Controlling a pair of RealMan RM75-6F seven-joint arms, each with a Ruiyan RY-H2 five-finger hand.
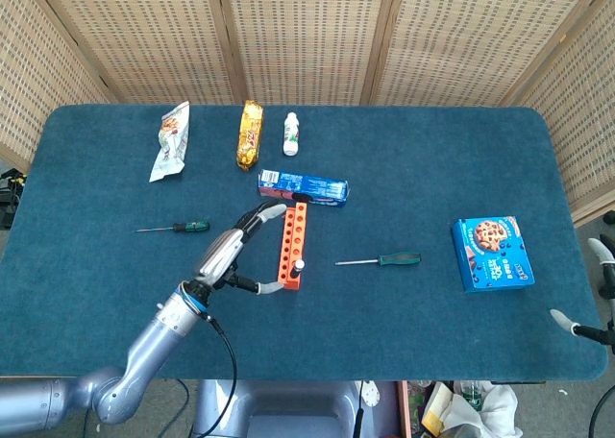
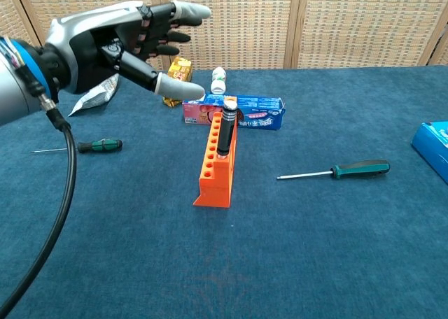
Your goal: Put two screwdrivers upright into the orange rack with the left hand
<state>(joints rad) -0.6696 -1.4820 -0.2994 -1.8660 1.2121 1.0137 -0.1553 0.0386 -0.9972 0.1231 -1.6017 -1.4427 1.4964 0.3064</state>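
Orange rack (image 2: 215, 168) holding one screwdriver (image 2: 225, 129); left hand (image 2: 129, 36) spread, empty. Risk: clipping that upright handle, toppling rack.

The left hand (image 2: 129, 39) hovers empty just left of the orange rack (image 2: 216, 164), fingers spread and apart from it, its silver forearm reaching in from the lower left. The right hand is partly in sight at the far right.

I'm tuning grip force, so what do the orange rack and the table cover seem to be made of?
The orange rack looks like moulded plastic: uniform colour, smooth matte faces, crisp round holes. The table cover looks like blue short-pile fabric, perhaps felt or carpet: a fuzzy, non-reflective surface with faint mottling.
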